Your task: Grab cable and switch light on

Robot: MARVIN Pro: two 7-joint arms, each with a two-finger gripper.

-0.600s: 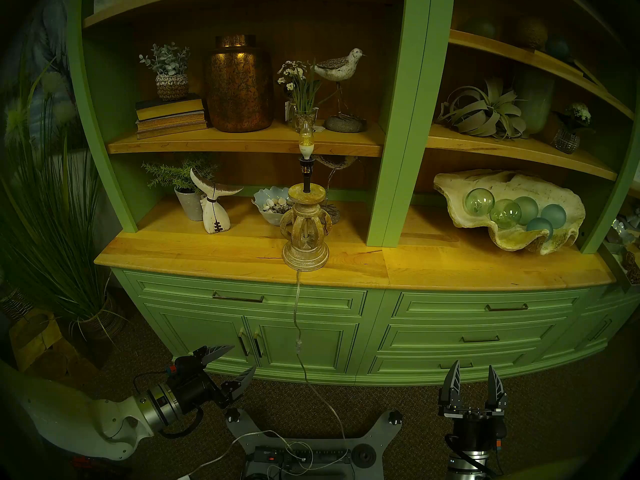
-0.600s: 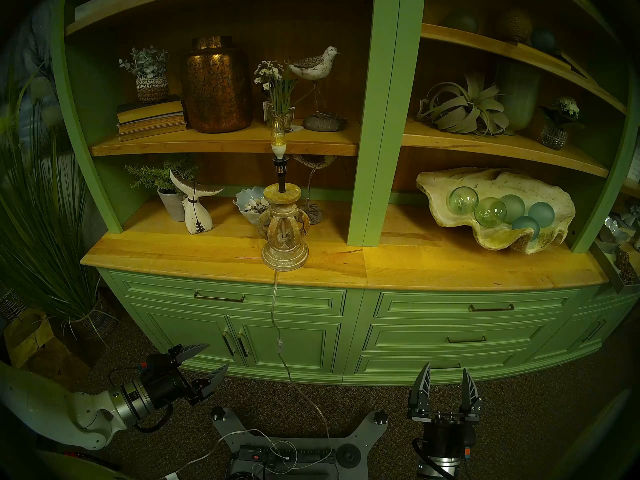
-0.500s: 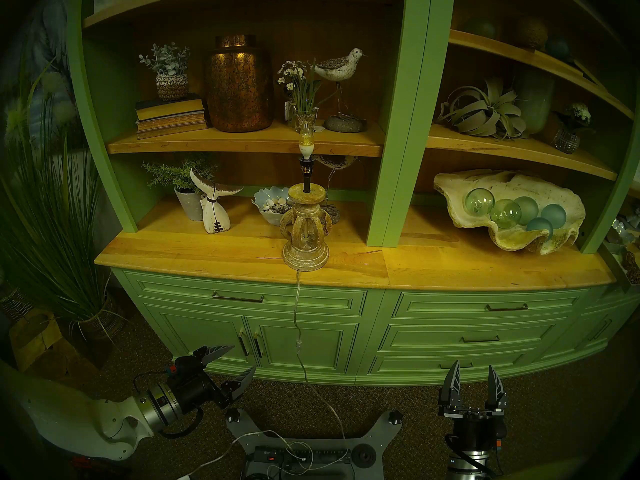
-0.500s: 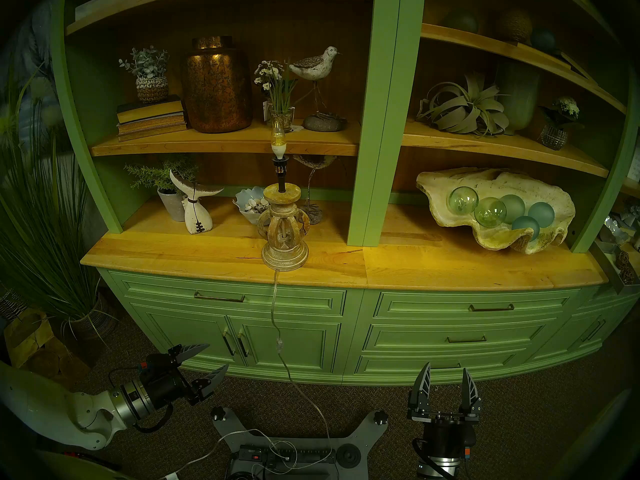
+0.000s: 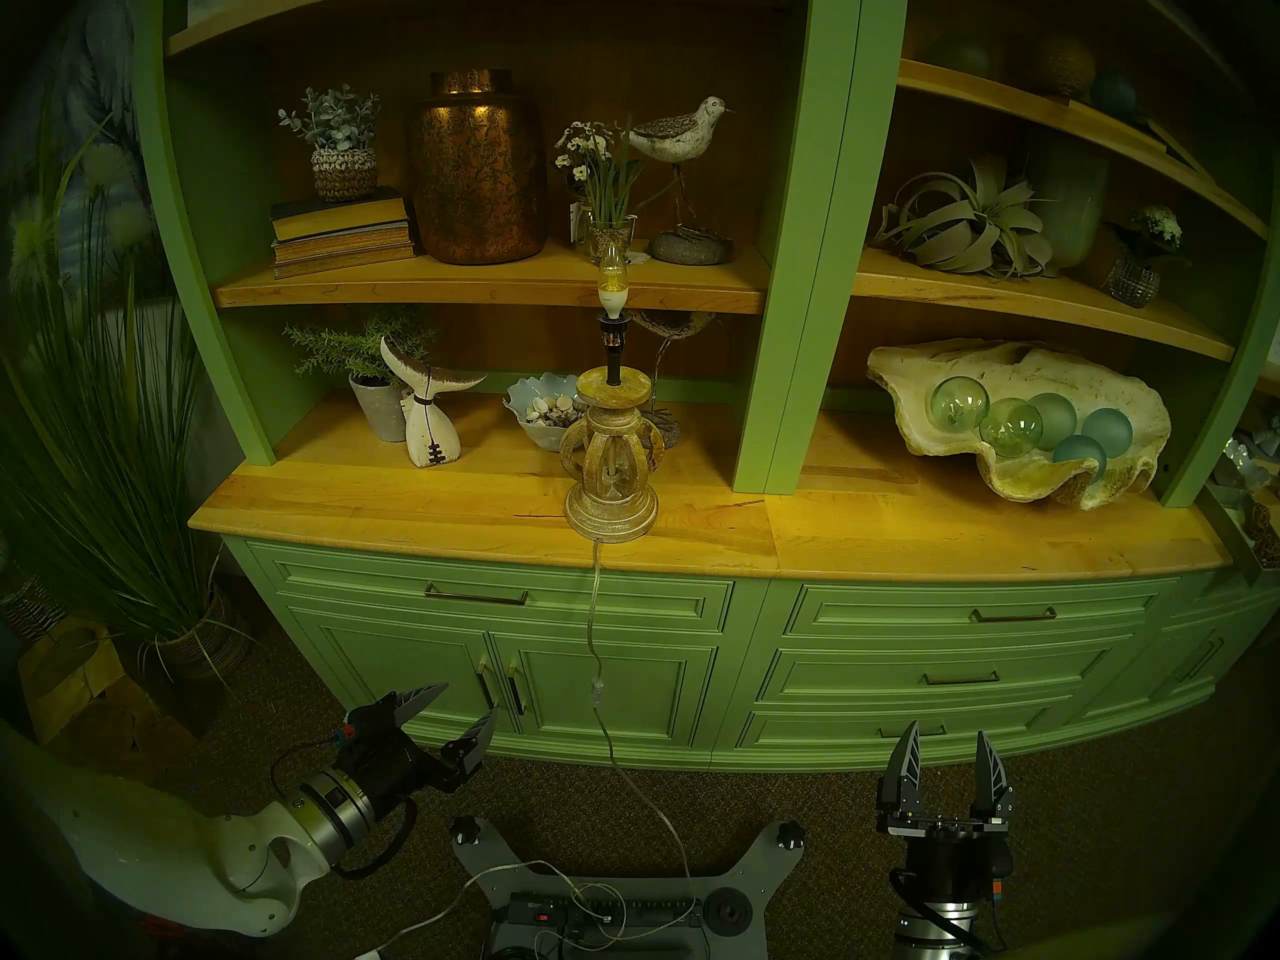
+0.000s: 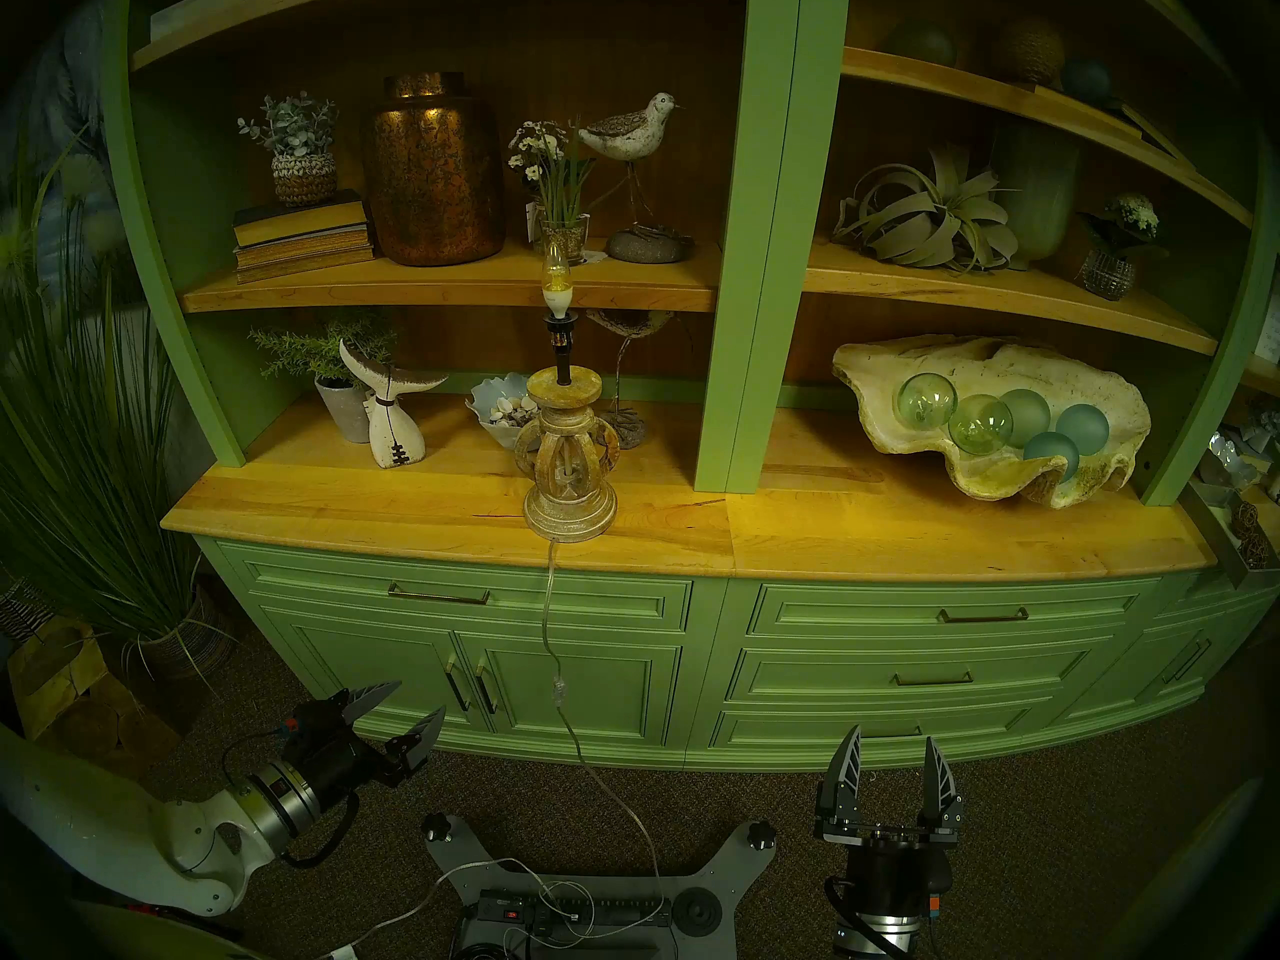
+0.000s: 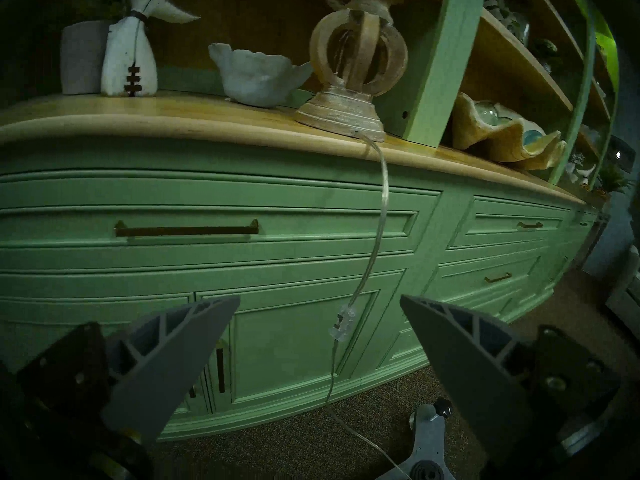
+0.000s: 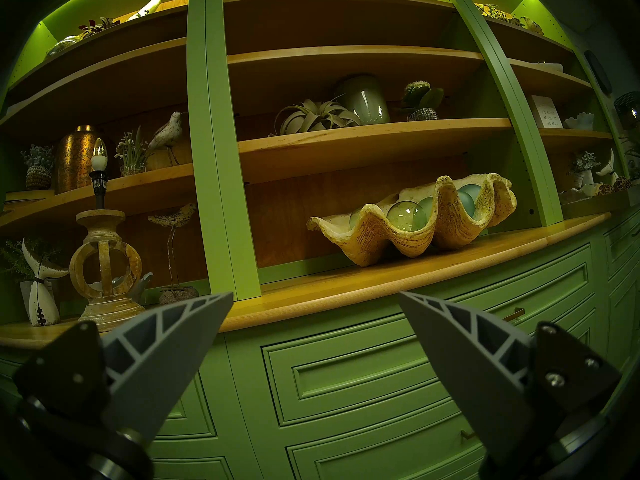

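Fingers of the left gripper (image 7: 318,301) stand wide apart and hold nothing. Between them, further ahead, hangs the cable (image 7: 379,223): thin, clear, running almost vertical, its oblong switch (image 7: 342,321) lengthwise along it. Right gripper (image 5: 947,742) also gapes empty, well apart.

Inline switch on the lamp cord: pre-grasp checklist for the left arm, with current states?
1. Left gripper open: ok.
2. Inline switch framed between its fingers in the left wrist view, unobstructed: ok.
3. Contact with the cable: none yet, ok.
4. Cable hangs free from the lamp base down the cabinet front: ok.
5. Right gripper open, well aside of the cable: ok.
6. Bulb unlit: cannot tell for certain.
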